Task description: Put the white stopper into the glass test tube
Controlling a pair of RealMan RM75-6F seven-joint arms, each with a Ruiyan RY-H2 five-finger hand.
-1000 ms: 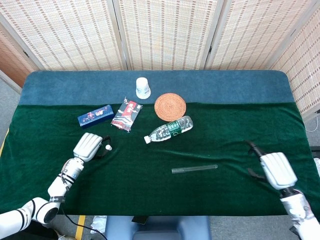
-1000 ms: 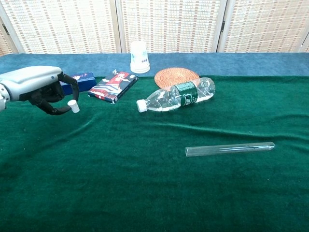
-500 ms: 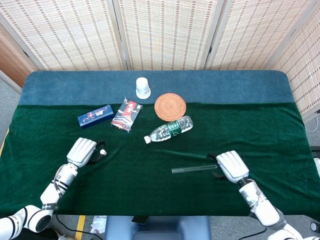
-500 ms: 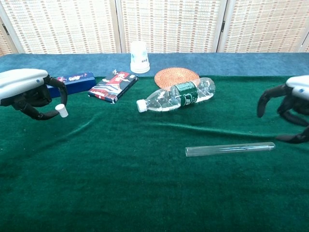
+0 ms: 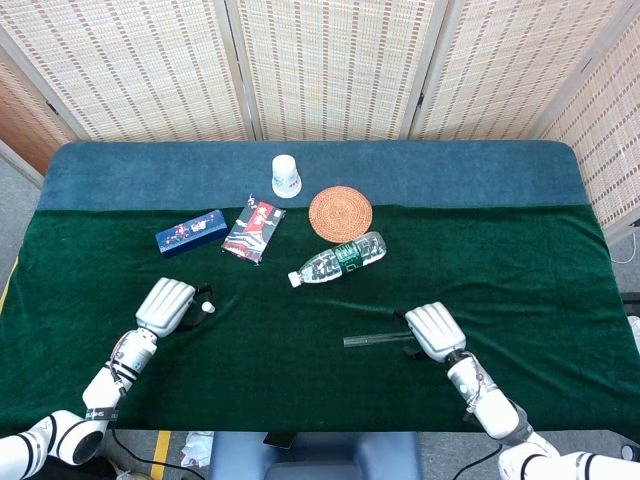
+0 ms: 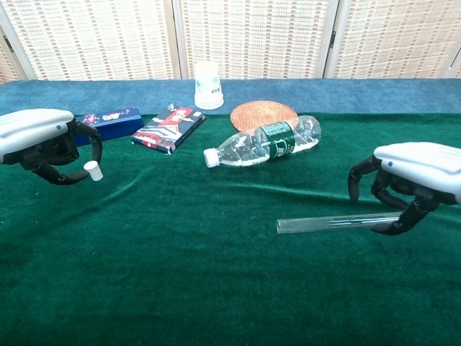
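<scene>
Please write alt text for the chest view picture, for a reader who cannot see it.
On a green cloth table, the left hand holds a small white stopper above the cloth, while the right hand curls over one end of a glass test tube lying flat. Behind them lie a water bottle, a woven coaster, a paper cup and two small packs.

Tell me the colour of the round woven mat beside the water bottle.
The woven mat is orange-brown, with a ringed weave; the head view shows it best.
</scene>
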